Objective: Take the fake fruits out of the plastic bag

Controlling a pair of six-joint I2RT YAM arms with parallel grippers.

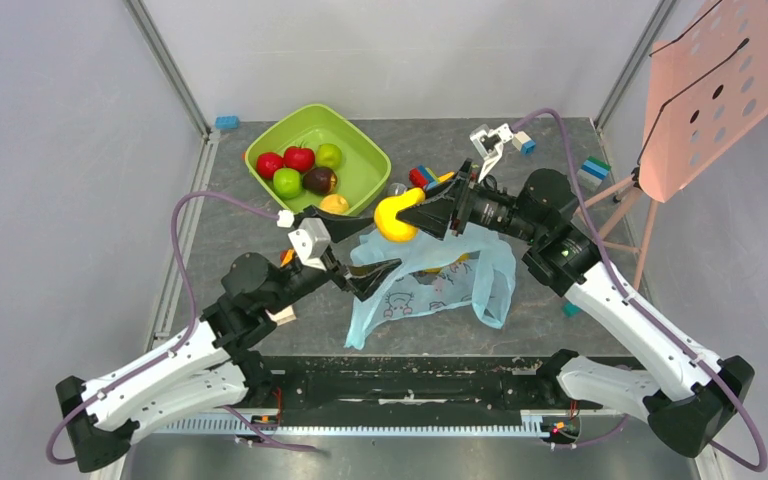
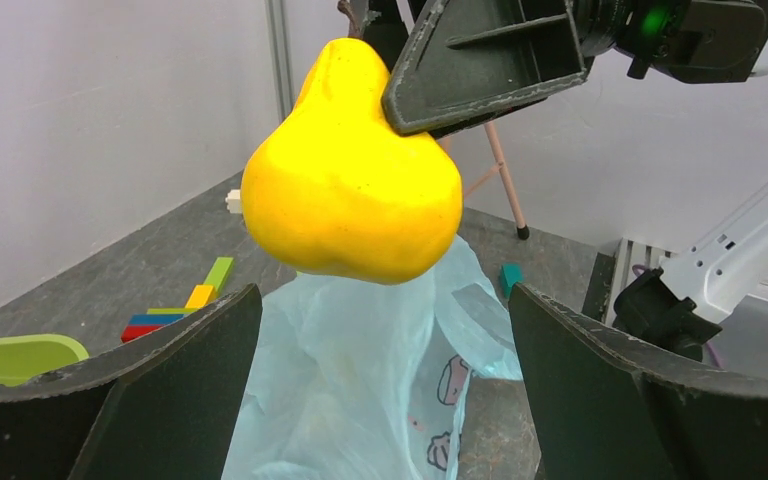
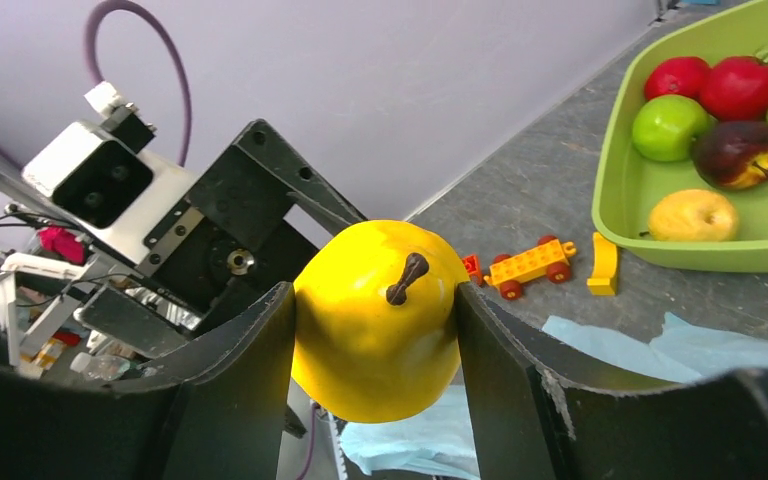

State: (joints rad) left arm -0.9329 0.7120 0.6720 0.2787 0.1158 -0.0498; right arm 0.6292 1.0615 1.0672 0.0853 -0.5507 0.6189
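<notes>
The right hand was clamped on the yellow pear, clear above the plastic bag. The left hand gaped over the bag. Glossy and rounded, the pear might slip free and roll off the worktop.

Lime-green square bowl on my grey bench, coloured blocks just beside it, pink perforated board at my right

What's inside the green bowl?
In the lime-green bowl lie one red apple, one red tomato, two green apples, one dark reddish-brown fruit and one yellow fruit. A finger of the left gripper covers the bowl's near corner, so anything there is hidden.
</notes>
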